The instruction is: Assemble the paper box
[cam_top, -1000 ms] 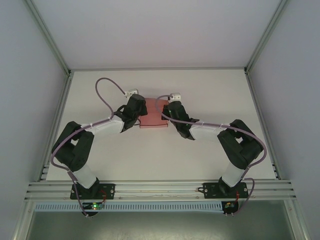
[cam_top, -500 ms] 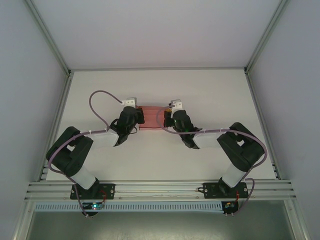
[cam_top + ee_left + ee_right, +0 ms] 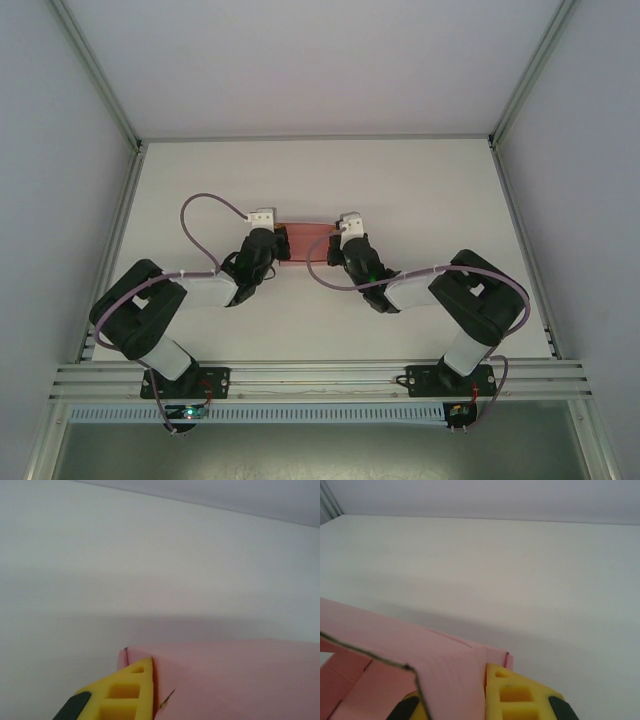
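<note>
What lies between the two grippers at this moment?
The pink paper box spans the gap from the left gripper to the right gripper, in the top external view.

Both arms reach inward, elbows out, wrists facing each other. Right claw is pinched on the paper box, left claw at its other end.

Top view, as I see it from my station: a white table under soft, even light, with only faint shadows. A pale grey back wall, left wall and right wall close it in. Aluminium posts rise from the two far corners. At the near edge I see a ribbed rail, then a slotted white duct. Below them lies a grey-green surface.
</note>
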Controlling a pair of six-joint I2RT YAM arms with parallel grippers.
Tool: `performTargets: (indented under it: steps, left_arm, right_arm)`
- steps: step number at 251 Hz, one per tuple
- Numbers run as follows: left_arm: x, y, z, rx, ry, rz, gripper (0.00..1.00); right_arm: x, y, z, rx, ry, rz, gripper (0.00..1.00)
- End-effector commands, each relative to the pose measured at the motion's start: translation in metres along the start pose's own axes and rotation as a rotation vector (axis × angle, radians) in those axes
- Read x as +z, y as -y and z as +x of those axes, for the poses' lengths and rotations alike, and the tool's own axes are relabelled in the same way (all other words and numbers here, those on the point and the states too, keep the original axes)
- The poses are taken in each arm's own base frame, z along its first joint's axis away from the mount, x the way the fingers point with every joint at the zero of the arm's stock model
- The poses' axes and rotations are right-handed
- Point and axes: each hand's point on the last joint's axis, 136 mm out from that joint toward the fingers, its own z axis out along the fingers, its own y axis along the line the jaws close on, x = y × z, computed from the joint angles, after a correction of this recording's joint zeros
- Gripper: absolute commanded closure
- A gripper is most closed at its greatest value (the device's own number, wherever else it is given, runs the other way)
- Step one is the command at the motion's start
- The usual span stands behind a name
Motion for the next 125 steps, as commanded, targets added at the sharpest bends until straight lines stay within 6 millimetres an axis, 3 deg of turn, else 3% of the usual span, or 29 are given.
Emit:
performTargets:
  steps: [1,18,72,100,125]
  left_arm:
    - [-0.019,-0.011,0.083,0.097,-0.313,-0.017,0.84]
    - [-0.023,-0.016,0.078,0.112,-0.314,-0.050,0.79]
    - [-0.039,-0.004,0.062,0.106,-0.305,0.000,0.64]
    - [-0.055,-0.008,0.045,0.096,-0.286,-0.031,0.43]
    - [-0.074,-0.009,0.028,0.081,-0.268,-0.042,0.16]
  right_arm:
    - [-0.013,0.000,0.076,-0.125,-0.243,-0.026,1.00]
    - [-0.012,0.001,0.081,-0.148,-0.264,-0.011,1.00]
    - [-0.015,0.009,0.086,-0.173,-0.276,0.038,1.00]
    - [-0.017,0.010,0.090,-0.184,-0.292,0.042,1.00]
    - [-0.018,0.011,0.096,-0.192,-0.305,0.047,1.00]
